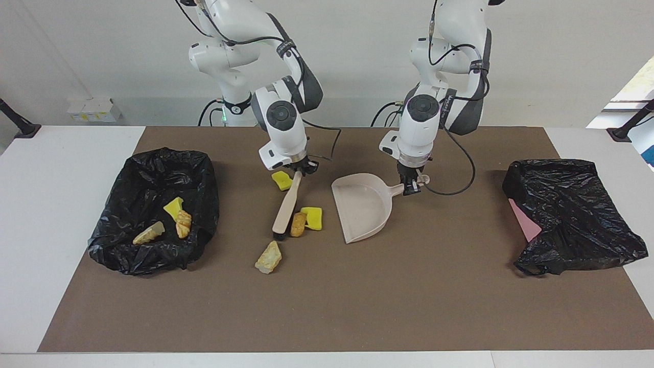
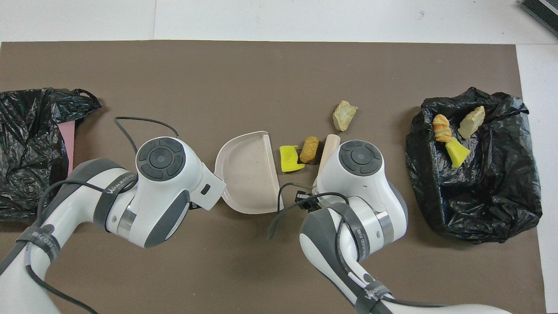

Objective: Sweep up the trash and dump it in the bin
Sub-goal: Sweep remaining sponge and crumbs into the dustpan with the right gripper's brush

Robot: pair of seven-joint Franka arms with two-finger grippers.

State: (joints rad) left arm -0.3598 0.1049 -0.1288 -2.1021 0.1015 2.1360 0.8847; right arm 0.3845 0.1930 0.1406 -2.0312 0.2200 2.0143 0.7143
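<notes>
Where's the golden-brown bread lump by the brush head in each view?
Facing view: the bread lump lies on the mat, between the brush head and a yellow sponge chunk, near the dustpan mouth.
Overhead view: the same lump sits just above centre, between the brush tip and the sponge chunk.
Shared landmark: the dustpan, with its open mouth turned toward the lump.

Both arms reach down over the middle of the mat, wrists tilted toward each other; the right gripper (image 1: pixel 299 173) is clamped on the brush handle, the left gripper (image 1: pixel 411 186) on the dustpan handle
</notes>
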